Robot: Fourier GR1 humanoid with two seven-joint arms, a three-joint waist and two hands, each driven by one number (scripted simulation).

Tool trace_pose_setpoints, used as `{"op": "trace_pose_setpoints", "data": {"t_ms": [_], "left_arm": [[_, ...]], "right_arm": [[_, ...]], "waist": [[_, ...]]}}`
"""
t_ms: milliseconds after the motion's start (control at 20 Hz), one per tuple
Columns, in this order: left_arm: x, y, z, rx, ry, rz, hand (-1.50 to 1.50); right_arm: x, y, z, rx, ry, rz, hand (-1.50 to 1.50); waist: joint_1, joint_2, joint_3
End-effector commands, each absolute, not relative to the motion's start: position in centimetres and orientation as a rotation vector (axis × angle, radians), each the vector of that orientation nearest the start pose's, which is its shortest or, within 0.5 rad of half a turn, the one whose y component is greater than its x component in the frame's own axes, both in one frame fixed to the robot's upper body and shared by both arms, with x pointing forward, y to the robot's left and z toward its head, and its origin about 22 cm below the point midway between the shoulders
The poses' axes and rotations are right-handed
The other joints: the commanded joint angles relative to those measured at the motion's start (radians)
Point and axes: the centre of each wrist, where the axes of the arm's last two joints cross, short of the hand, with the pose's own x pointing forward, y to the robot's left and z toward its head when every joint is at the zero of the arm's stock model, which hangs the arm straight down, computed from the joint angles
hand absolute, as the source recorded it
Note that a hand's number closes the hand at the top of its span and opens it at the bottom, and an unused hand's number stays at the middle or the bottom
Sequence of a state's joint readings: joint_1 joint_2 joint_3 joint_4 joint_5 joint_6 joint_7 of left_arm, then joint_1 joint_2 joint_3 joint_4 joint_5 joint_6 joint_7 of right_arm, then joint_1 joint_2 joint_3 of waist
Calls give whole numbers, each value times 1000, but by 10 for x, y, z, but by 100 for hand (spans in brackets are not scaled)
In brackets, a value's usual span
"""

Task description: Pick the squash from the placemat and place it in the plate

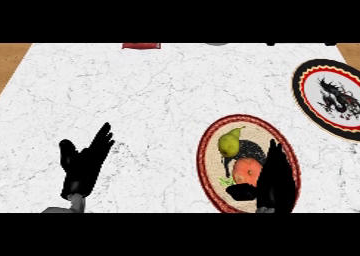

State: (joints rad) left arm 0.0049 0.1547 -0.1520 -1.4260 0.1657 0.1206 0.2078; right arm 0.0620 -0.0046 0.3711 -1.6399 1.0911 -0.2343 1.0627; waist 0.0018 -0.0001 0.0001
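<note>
I see my right hand (276,176) low over the round mat (209,165), at the lower right of the white counter (139,90). Its fingers are straight and point up, and its thumb sticks out to the side. It holds nothing. The yellow-green squash (229,143) sits on the mat, just up and to the left of my fingers, not touching them. An orange fruit (246,170) lies right beside my hand. The plate (313,82) with the black picture is well apart, up at the right edge. My left hand (84,162) rests open at the lower left, fingers up.
</note>
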Motion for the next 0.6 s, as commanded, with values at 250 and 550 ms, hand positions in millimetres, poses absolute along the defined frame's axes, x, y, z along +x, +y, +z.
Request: {"op": "trace_pose_setpoints", "data": {"t_ms": [250,550], "left_arm": [[237,227,-37,-17,-1182,-12,0],[233,242,-21,3,-1184,3,0]], "right_arm": [[235,-129,-10,-1042,-721,473,150],[255,-136,7,-1066,-746,484,150]], "waist": [[1,0,0],[2,0,0]]}}
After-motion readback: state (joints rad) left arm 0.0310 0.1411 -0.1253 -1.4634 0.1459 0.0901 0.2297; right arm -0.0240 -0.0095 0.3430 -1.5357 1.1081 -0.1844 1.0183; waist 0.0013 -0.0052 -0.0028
